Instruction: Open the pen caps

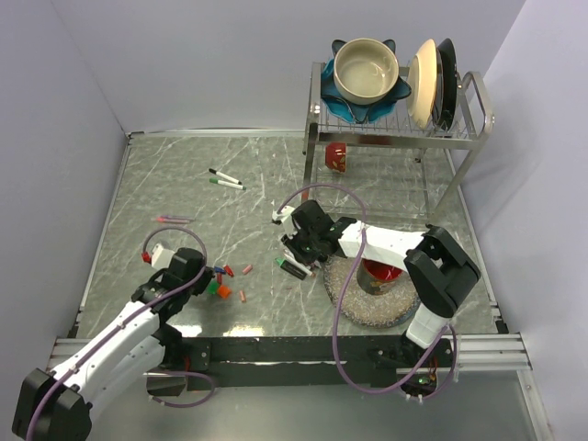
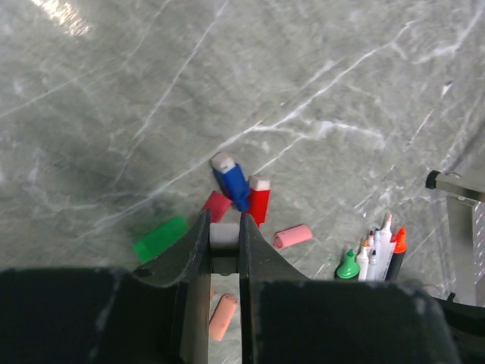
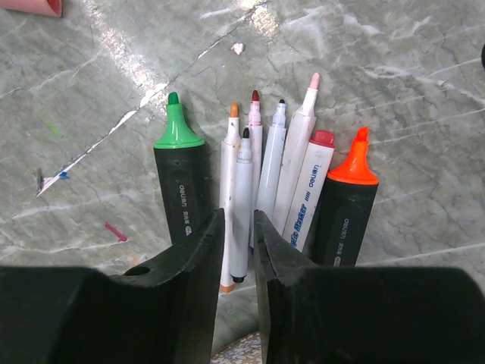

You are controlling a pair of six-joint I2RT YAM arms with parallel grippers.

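Where the pen caps (image 1: 223, 290) lie, a loose scatter on the worktop (image 1: 184, 184) just ahead of the left jaws, the left wrist view gives a blue cap (image 2: 233, 184) against a red cap (image 2: 258, 201). A second red cap (image 2: 217, 205) is beside them, a green cap (image 2: 160, 238) to the left, a pink cap (image 2: 292, 236) to the right, and a salmon cap (image 2: 223, 316) nearest. All are short, stubby and lying flat.

Left jaws narrow, pinching a small whitish piece (image 2: 224, 235); cannot tell what it is. Right jaws slightly apart over a row of uncapped markers (image 3: 280, 174), with the butt ends of two slim ones in the gap; gripped or not, cannot tell. Green highlighter (image 3: 180, 189) and orange highlighter (image 3: 347, 212) flank the row.

Dish rack (image 1: 459, 138) at far right holds a beige bowl (image 1: 366, 69) nested in a blue bowl (image 1: 342, 106), plus a cream plate (image 1: 423, 83) and a black plate (image 1: 448, 73) on edge. Speckled plate (image 1: 354, 308) near the right arm carries a red container (image 1: 381, 274). Worktop is grey, marble-look. Pale lilac walls (image 1: 230, 55) around.
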